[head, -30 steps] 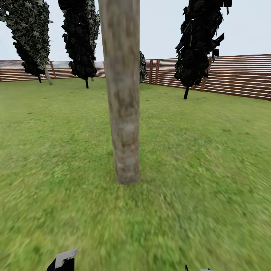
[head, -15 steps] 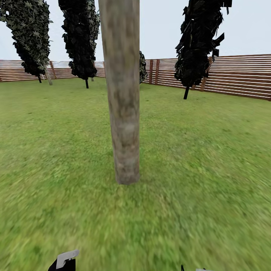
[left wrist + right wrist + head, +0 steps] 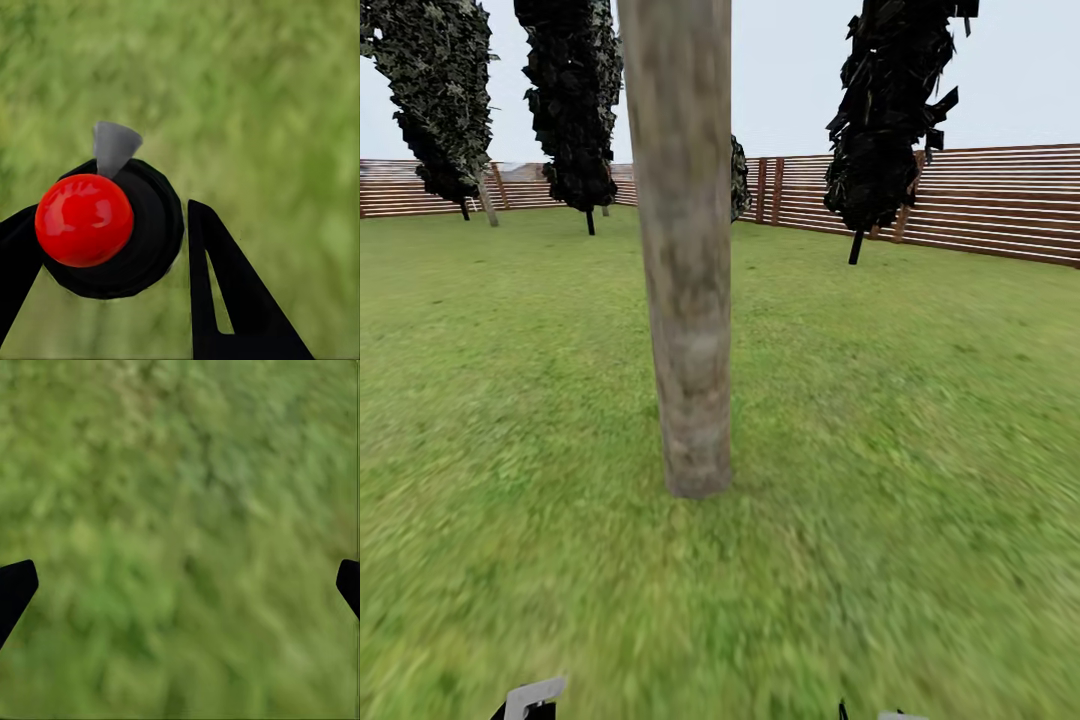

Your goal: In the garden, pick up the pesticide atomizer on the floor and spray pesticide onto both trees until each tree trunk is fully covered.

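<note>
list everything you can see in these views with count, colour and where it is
tree trunk: 1, mottled grey-tan, centre of the lawn just ahead
dark trees: 3 clear, blackish-green, far side near the fence; a fourth partly hidden behind the trunk
fence: 1, brown slats, along the back
grass: green, all around
atomizer: 1, black body, red ball top, grey nozzle, between the left gripper's fingers
left gripper: black, shut on the atomizer
right gripper: black fingertips wide apart, over grass, empty
</note>
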Tool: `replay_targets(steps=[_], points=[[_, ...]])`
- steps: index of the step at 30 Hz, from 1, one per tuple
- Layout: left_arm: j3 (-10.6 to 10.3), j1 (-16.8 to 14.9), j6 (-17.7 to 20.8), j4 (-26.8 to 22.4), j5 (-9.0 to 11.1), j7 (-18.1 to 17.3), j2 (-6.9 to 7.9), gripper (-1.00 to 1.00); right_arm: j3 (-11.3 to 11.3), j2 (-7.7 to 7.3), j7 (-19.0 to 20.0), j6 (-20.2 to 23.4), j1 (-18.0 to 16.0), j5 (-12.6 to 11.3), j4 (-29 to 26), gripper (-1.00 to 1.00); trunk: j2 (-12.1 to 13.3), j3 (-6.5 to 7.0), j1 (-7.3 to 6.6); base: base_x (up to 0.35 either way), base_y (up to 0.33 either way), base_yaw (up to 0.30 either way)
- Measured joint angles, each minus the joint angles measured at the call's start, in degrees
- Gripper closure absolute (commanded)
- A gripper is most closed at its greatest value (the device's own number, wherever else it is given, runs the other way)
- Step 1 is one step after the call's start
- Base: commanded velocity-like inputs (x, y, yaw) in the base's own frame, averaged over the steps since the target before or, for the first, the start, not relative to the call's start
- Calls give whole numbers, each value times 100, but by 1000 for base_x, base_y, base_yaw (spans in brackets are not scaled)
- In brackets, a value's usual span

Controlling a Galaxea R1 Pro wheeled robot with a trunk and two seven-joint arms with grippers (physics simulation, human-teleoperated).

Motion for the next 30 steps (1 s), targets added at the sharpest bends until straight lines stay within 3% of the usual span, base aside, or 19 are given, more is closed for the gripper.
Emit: replay_targets(steps=[5, 14, 20, 23, 25, 26, 29, 30], points=[[-1, 14, 6, -2, -1, 0, 0, 100, 7, -142, 14, 7, -4, 2, -11, -100, 0, 0, -1, 327, 0, 0], [-1, 19, 6, -1, -2, 0, 0, 100, 9, -156, 15, 8, -2, 2, -19, -100, 0, 0, -1, 335, 0, 0], [0, 19, -1, -51, -10, -14, 19, 100, 14, -167, 20, 8, 1, 4, -23, -100, 0, 0, 3, 91, 0, 0], [-55, -21, 3, -84, -95, -84, 117, 100, 108, -175, 44, 8, -3, 94, -47, -100, 0, 0, 3, 7, 0, 0], [-427, -42, 25, -82, -750, -261, 223, 100, 665, -178, 82, 8, -4, 595, -176, -100, 0, 0, 3, 2, 0, 0], [-613, -47, 41, -82, -1173, -470, 263, 100, 990, -178, 86, 20, -5, 912, -355, -100, 0, 0, 3, 0, 0, 0], [-745, -102, 52, -89, -1882, -1115, 334, 100, 1436, -181, 111, 96, -16, 1463, -790, -100, 0, 0, 3, 0, 0, 0], [-769, -230, 66, -92, -2118, -1607, 389, 100, 1521, -184, 231, 284, -52, 1759, -988, -100, 0, 1, 3, 0, 0, 0]])
